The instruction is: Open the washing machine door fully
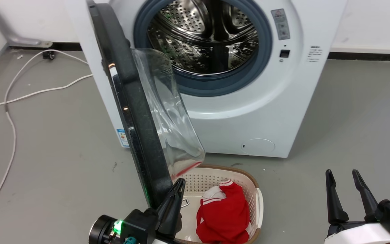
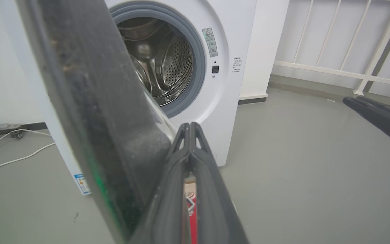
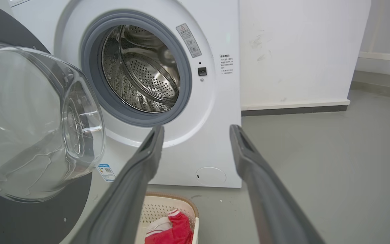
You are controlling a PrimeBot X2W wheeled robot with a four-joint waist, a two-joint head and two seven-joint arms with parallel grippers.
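Currently I am seeing one washing machine door (image 1: 137,112) standing swung out from the one washing machine (image 1: 249,125), edge-on to the head camera, with its glass bowl facing the open drum (image 1: 205,34). My left tool (image 1: 180,183) is lying clenched, two fingers pressed together, just beside the door's lower edge and grasping nothing. My right tool (image 1: 342,174) is hanging released, two fingers spread, well apart from the door. One basket (image 1: 259,203) is sitting on the floor, holding one red garment (image 1: 225,217).

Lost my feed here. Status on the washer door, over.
Left tool shut, tip at the inner side of the washing machine door, near its free edge. Right tool open, clear. Door partly open, drum exposed. Laundry basket beside door's lower edge.
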